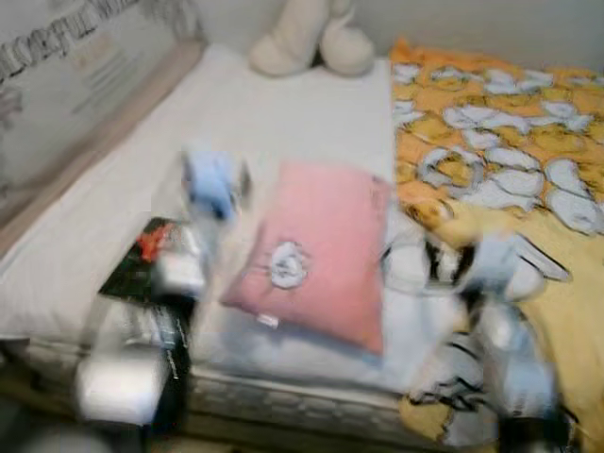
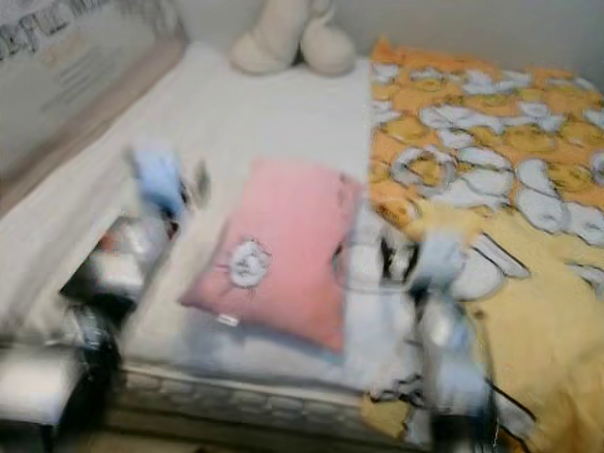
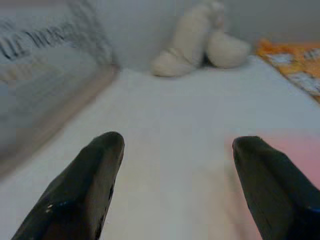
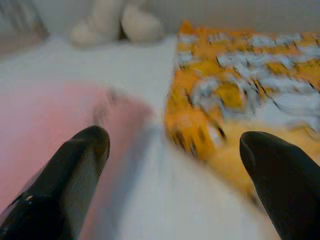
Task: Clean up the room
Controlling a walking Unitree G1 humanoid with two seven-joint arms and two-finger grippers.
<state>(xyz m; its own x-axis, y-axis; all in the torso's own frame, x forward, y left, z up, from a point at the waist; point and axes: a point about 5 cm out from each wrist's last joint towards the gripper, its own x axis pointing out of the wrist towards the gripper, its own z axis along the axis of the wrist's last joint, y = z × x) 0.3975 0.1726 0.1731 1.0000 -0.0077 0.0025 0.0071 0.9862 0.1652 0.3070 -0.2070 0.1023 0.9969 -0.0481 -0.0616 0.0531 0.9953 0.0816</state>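
Note:
A pink pillow (image 1: 316,250) with a small white patch lies on the white sheet (image 1: 283,113) of the bed, near its front edge. A yellow and orange blanket (image 1: 510,142) with white figures covers the bed's right half. My left gripper (image 3: 177,142) is open and empty over the sheet, left of the pillow. Open too, my right gripper (image 4: 175,137) hovers above the strip of sheet between pillow (image 4: 45,120) and blanket (image 4: 235,85). Both arms, the left arm (image 1: 170,283) and the right arm (image 1: 491,321), show blurred.
A cream plush toy (image 1: 311,38) sits at the far end of the bed against the wall. A printed board (image 1: 75,75) runs along the bed's left side. A dark flat object (image 1: 142,260) lies at the front left.

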